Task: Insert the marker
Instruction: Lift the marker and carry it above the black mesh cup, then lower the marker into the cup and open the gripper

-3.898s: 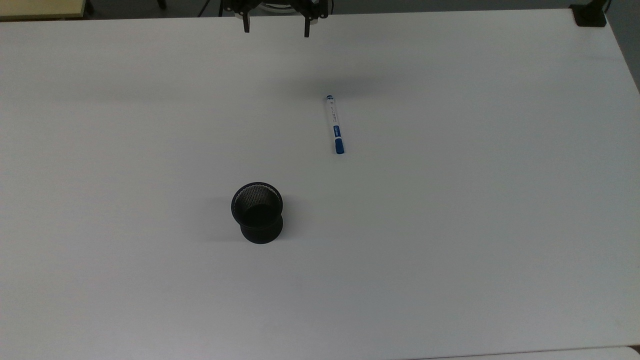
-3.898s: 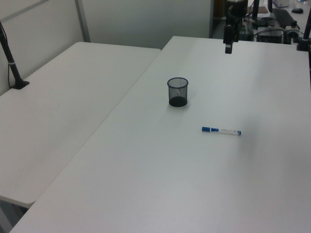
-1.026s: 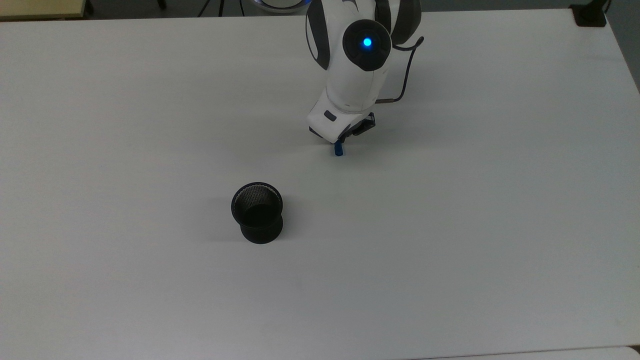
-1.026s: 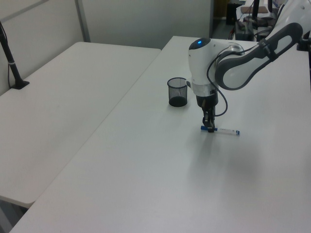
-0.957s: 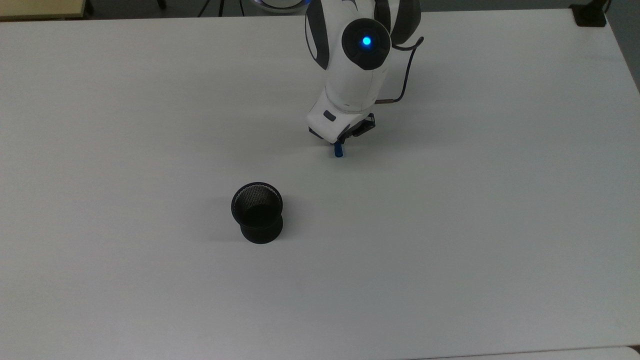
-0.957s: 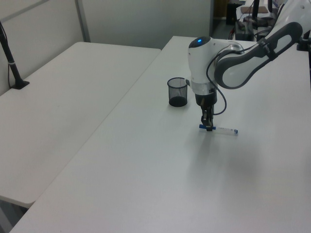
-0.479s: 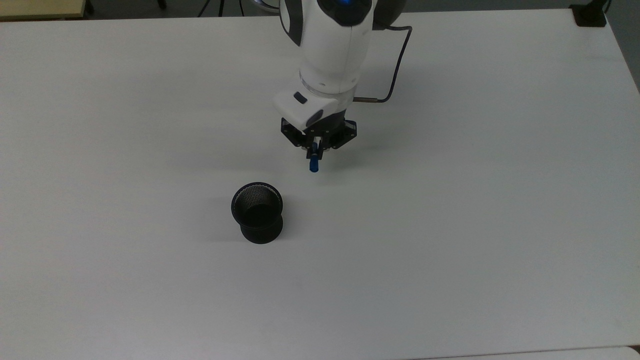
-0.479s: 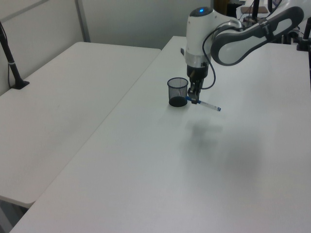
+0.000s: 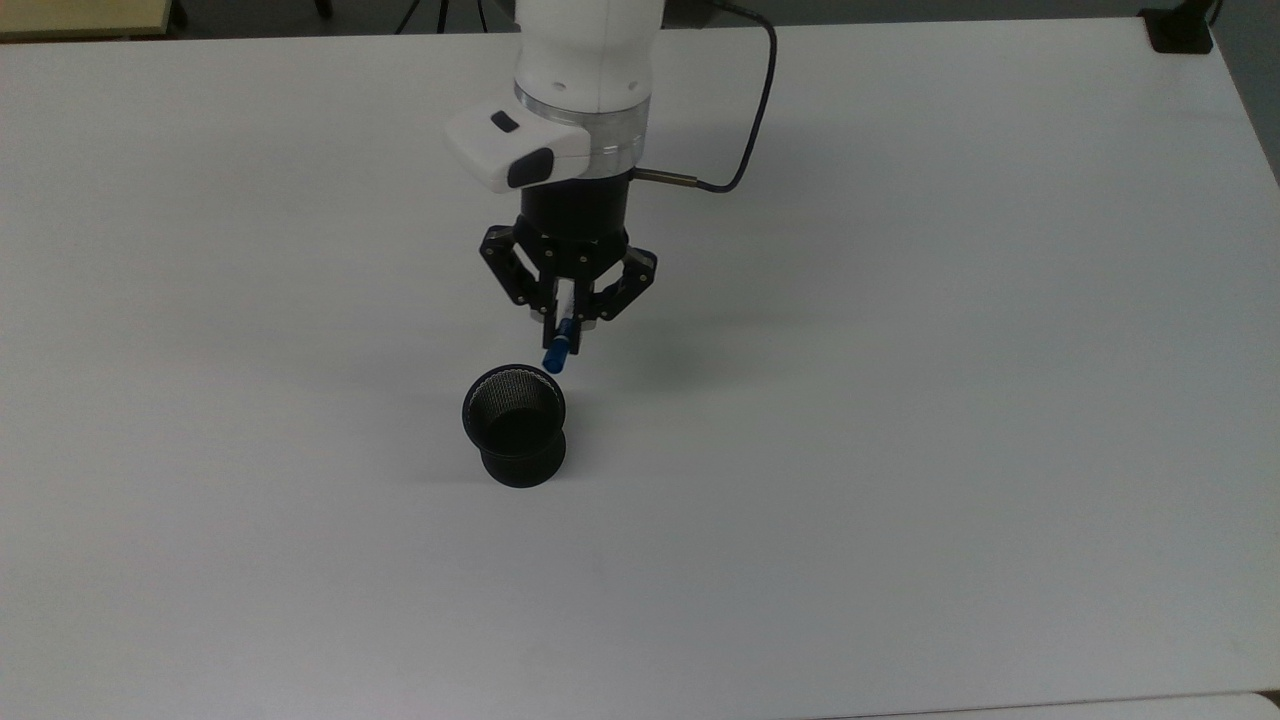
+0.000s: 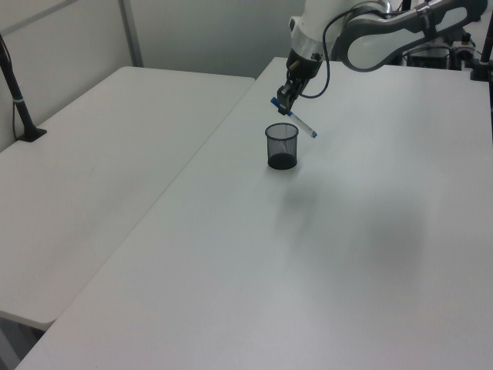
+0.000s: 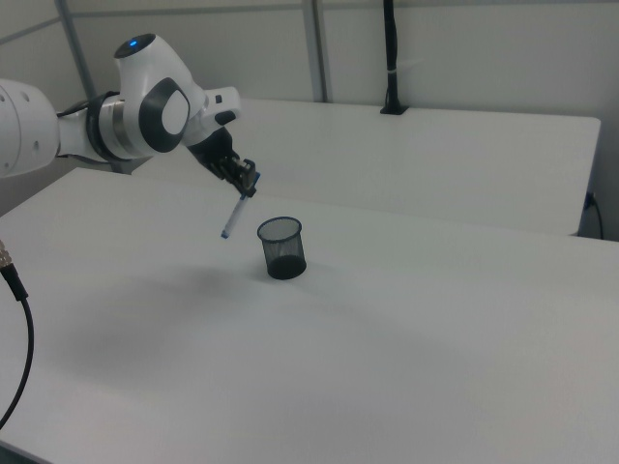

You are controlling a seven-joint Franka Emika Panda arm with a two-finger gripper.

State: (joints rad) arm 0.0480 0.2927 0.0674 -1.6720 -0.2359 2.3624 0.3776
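My gripper (image 9: 566,328) is shut on the marker (image 9: 556,357), a slim white pen with a blue cap, and holds it tilted in the air. In the top view the blue cap sticks out just past the far rim of the black mesh cup (image 9: 514,425). The left view has the gripper (image 10: 282,98) above the cup (image 10: 282,146), the marker (image 10: 302,125) slanting down toward the left view's right. In the right view the marker (image 11: 232,217) hangs from the gripper (image 11: 246,185) to the left of the cup (image 11: 281,247), apart from it.
The cup stands upright on a wide white table (image 9: 900,400). A black cable (image 9: 745,140) loops off the wrist. A black clamp (image 9: 1180,30) sits at the far right corner. A second white table (image 10: 92,154) adjoins, with a black pole (image 10: 15,85).
The gripper closed on the marker where it lay, lifted it off the table and carried it toward the cup. The marker now hangs tilted beside the cup's rim.
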